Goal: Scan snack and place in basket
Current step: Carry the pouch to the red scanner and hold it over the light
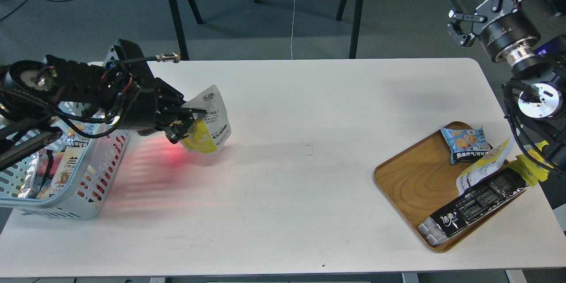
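My left gripper (188, 121) is shut on the snack (208, 126), a yellow and white pouch with its grey-white text panel facing me. It hangs above the table just right of the light blue basket (84, 205), which stands at the table's left edge with several packets inside. Red light falls on the table below the pouch. My right gripper (460, 24) is open and empty, raised beyond the table's far right corner.
A wooden tray (411, 181) at the right holds a small blue packet (465, 141), a long black packet (475, 205) and another yellow and white pouch (484, 166). Another table's black legs (177, 17) stand behind.
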Robot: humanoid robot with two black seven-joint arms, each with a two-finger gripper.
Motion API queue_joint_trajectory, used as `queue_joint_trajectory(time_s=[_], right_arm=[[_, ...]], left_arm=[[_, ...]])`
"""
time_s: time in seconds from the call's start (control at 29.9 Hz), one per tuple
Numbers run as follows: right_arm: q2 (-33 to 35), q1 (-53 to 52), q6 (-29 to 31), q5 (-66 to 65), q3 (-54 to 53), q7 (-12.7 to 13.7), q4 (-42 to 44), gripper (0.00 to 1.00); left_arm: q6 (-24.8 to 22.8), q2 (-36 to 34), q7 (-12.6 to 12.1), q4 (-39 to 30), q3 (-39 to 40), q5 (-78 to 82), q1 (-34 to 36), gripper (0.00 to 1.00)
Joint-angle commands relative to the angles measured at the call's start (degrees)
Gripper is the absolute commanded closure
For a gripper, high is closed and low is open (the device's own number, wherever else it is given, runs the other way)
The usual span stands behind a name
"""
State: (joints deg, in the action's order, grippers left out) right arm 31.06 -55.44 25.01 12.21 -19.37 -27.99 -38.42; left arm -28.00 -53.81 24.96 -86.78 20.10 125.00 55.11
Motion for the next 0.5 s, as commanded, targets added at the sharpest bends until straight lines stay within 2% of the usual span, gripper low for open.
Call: queue_joint_trajectory(time_s=[0.0,0.47], right_arm=[[-0.1,0.1,0.0,0.0,-1.5,0.0,-0.1,0.02],[-0.6,0.1,0.0,0.0,-4.0,0.0,-0.2,0.02]], left_arm=[[0.0,-2.7,0.6,1.0,-0.2,0.0,0.0,0.99],[0.0,-5.5,1.1,3.6,-0.6,0.0,0.3,0.99]])
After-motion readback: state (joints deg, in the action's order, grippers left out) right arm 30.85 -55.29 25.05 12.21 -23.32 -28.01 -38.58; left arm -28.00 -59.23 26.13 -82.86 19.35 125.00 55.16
